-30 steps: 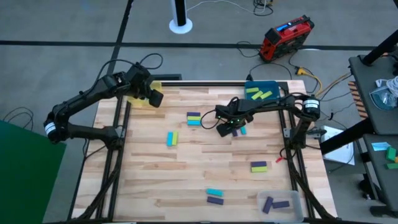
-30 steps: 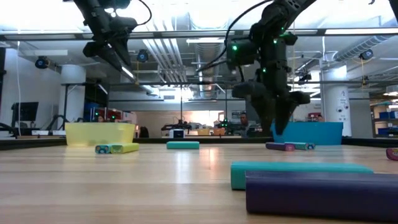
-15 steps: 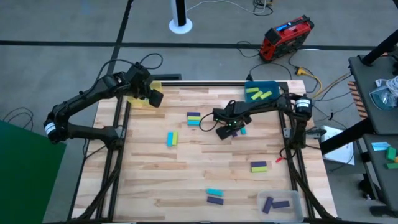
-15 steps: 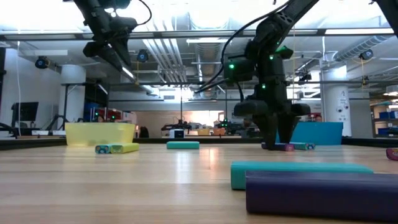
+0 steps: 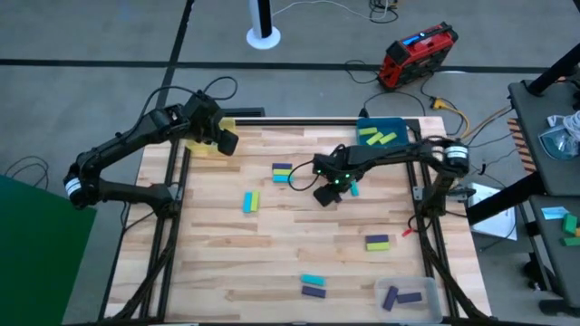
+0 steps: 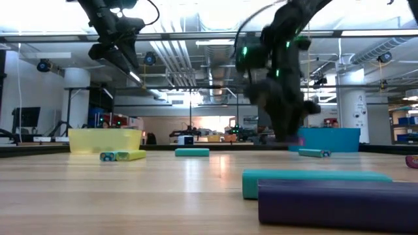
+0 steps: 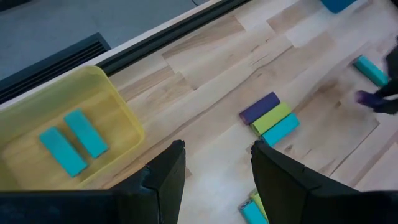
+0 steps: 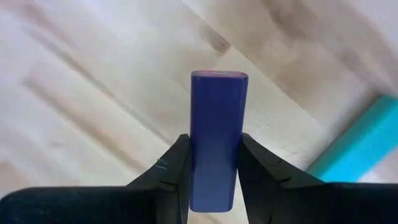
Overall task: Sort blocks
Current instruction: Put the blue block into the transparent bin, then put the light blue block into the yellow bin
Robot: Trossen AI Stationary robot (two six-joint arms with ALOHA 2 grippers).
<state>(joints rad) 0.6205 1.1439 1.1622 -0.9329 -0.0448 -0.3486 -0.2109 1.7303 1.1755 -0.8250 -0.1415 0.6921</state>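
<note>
- A smooth, flat purple block (image 8: pixel 214 140) with rounded corners sits clamped between the right pincer's (image 8: pixel 214 180) two dark fingers, above the pale wood-plank surface (image 5: pixel 290 244).
- A cyan block (image 8: pixel 357 140) lies just beside it on the surface.
- The left pincer (image 7: pixel 214 177) hovers parted and empty beside the yellow plastic bin (image 7: pixel 118 124), which holds two cyan bars.

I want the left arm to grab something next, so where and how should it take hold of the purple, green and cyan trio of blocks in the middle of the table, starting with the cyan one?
Take the cyan block across its narrow width at mid-length, coming straight down. It lies flat on the table, pressed against the green block, so only its outer long side is free; nudging it clear first would probably help. The left gripper is open.
</note>
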